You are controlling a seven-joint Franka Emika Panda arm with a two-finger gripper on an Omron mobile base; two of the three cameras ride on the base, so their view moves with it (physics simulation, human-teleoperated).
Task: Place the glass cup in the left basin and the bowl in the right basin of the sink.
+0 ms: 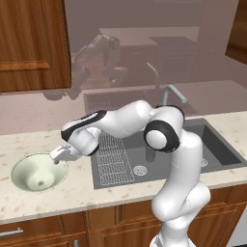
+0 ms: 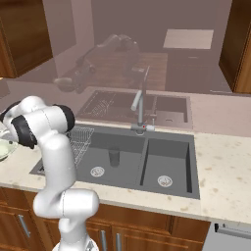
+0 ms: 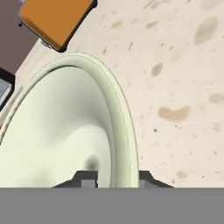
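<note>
Two containers matter here: the bowl (image 1: 37, 174) sits empty on the counter (image 1: 77, 193) at the lower left of the left base view, and the glass cup (image 2: 113, 157) stands upright in the left basin (image 2: 105, 147). The gripper (image 3: 113, 177) pinches the bowl's right rim. The right basin (image 2: 166, 166) holds nothing.

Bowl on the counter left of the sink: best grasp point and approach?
Pinch the bowl by its thin rim, on the sink-facing edge, coming down from above with one finger inside and one outside. It is too wide and shallow to span, and sits upright. The gripper is already straddling that rim.
</note>
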